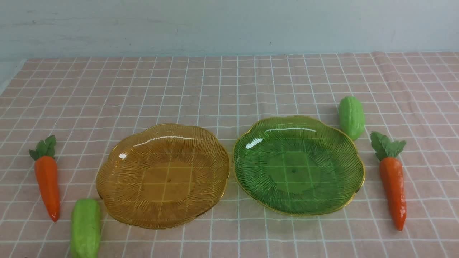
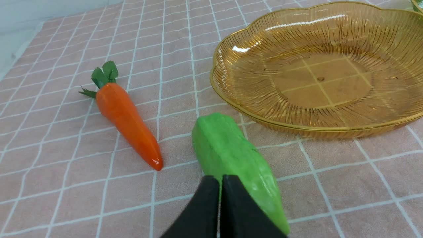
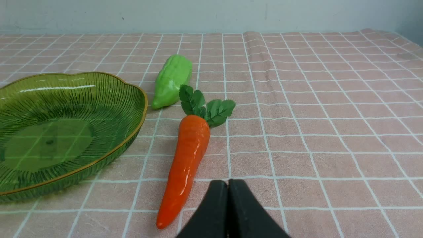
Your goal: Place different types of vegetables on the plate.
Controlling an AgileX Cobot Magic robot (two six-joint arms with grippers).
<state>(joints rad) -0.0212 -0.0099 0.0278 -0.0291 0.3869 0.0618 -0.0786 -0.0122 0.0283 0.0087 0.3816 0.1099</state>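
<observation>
Two plates stand side by side: an amber plate (image 1: 118, 168) on the left and a green plate (image 1: 251, 165) on the right, both bare inside. Left of the amber plate lie an orange carrot (image 1: 47, 181) and a light-green gourd (image 1: 85, 229). Right of the green plate lie a second gourd (image 1: 351, 117) and a second carrot (image 1: 393, 186). Neither arm shows in the front view. My left gripper (image 2: 220, 180) is shut and holds nothing, hovering over the near gourd (image 2: 231, 155), beside the carrot (image 2: 127, 124). My right gripper (image 3: 228, 184) is shut, holds nothing, next to the carrot (image 3: 186, 165).
A pink checked cloth (image 1: 229, 82) covers the table, with a crease at the back right (image 3: 256, 49). A pale wall (image 1: 229, 25) runs behind the table. The cloth's left edge (image 1: 7, 82) shows bare table beyond it.
</observation>
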